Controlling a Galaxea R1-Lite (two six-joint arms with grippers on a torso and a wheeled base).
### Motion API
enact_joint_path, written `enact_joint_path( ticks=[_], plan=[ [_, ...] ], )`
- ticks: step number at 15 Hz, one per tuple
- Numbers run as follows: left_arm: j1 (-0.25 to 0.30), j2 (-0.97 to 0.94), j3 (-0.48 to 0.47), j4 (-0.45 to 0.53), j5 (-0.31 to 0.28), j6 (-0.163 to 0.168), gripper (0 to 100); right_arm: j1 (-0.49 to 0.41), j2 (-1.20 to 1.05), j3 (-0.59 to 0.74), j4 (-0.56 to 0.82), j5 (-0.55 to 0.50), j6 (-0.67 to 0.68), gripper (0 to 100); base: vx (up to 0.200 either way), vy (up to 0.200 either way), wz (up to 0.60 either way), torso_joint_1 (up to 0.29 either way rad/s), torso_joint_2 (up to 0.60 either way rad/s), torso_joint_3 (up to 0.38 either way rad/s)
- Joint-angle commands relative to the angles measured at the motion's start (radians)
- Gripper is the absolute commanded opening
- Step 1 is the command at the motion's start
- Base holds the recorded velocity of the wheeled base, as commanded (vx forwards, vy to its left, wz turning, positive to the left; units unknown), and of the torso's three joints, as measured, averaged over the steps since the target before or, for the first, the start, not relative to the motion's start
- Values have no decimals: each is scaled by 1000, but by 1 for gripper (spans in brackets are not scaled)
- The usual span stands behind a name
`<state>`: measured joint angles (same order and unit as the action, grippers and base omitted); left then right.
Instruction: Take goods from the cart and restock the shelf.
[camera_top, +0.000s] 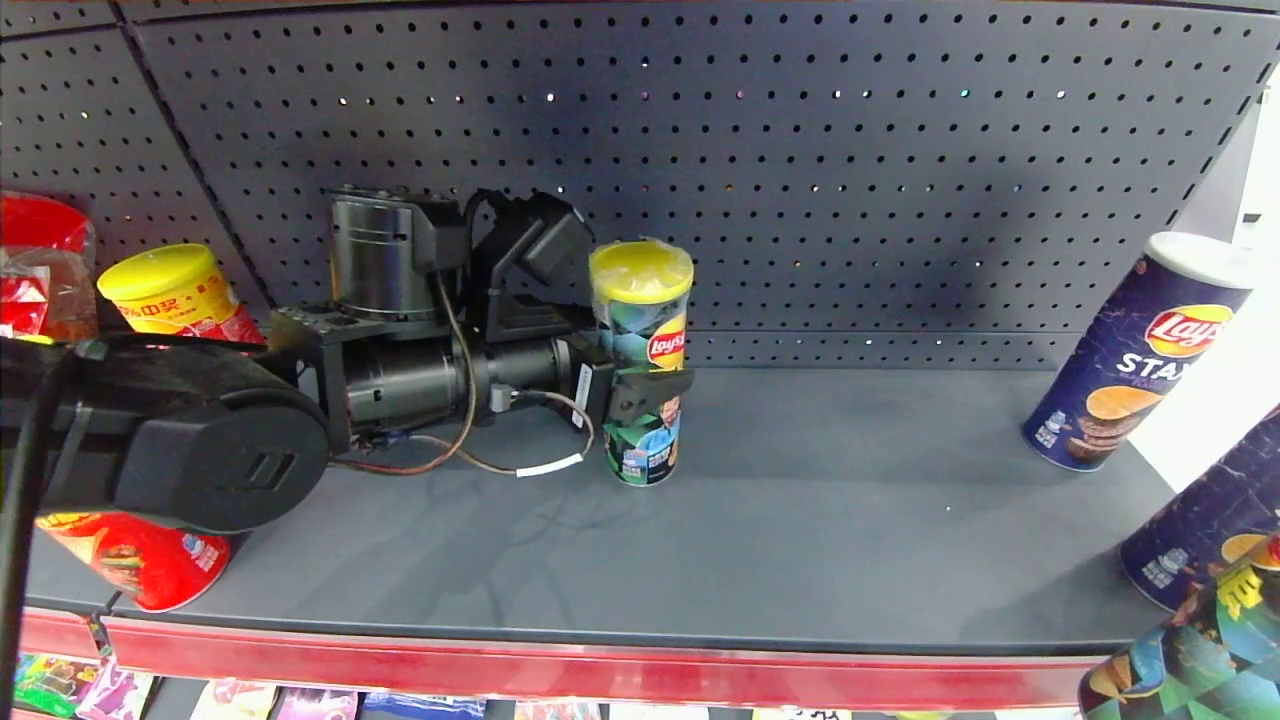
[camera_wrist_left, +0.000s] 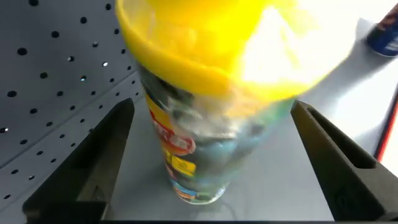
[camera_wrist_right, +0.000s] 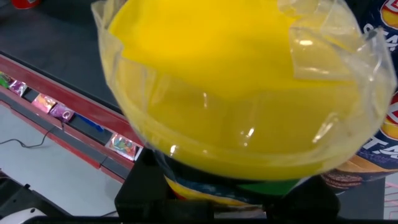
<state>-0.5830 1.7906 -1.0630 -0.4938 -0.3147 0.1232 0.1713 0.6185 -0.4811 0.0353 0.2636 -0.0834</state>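
**Left gripper spread around a can on the shelf; right gripper holding a second can**

The left gripper (camera_top: 650, 378) reaches in from the left, low over the shelf (camera_top: 800, 520). Its fingers (camera_wrist_left: 93, 165) are spread, one on each side of a green can (camera_top: 640, 300) with a yellow lid. The left wrist view shows a gap between the can (camera_wrist_left: 193, 149) and each finger, so the fingers are not pressing it. The can stands upright on the shelf left of its middle, near the pegboard (camera_top: 800, 150) at the back.

The right gripper (camera_wrist_right: 224, 200) sits at the near right. It grips a second can (camera_wrist_right: 236, 81) just below the yellow, film-wrapped lid. In the head view this second can (camera_top: 1190, 660) hangs off the shelf's near right corner, past the red rim (camera_top: 600, 672).

Two blue cans are on the right end of the shelf, one farther back (camera_top: 1140, 350) and one nearer the edge (camera_top: 1200, 530).

On the left end, a red can (camera_top: 175, 295) with a yellow lid stands at the back. Another red can (camera_top: 140, 560) sits near the front edge, partly under the left arm. A red bag (camera_top: 30, 270) lies at the far left.
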Motion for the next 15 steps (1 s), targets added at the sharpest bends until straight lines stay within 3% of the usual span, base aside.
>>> enact_joint_path(
  ticks=[1, 5, 12, 13, 15],
  plan=[
    [-18, 19, -14, 0, 12, 0, 100, 1, 1, -1, 0, 0, -1, 0, 0, 0, 0, 0, 0, 0],
    [-29, 65, -78, 0, 68, -7, 100, 1, 1, -1, 0, 0, -1, 0, 0, 0, 0, 0, 0, 0],
    [-52, 101, -97, -8, 66, -5, 100, -1, 0, -2, 0, 0, -1, 0, 0, 0, 0, 0, 0, 0],
    [-52, 101, -94, -8, 60, -5, 0, -1, -2, -2, 0, 0, -1, 0, 0, 0, 0, 0, 0, 0],
    [-54, 87, -80, -9, 29, -5, 0, -1, -2, -2, 0, 0, -1, 0, 0, 0, 0, 0, 0, 0]
  ],
)
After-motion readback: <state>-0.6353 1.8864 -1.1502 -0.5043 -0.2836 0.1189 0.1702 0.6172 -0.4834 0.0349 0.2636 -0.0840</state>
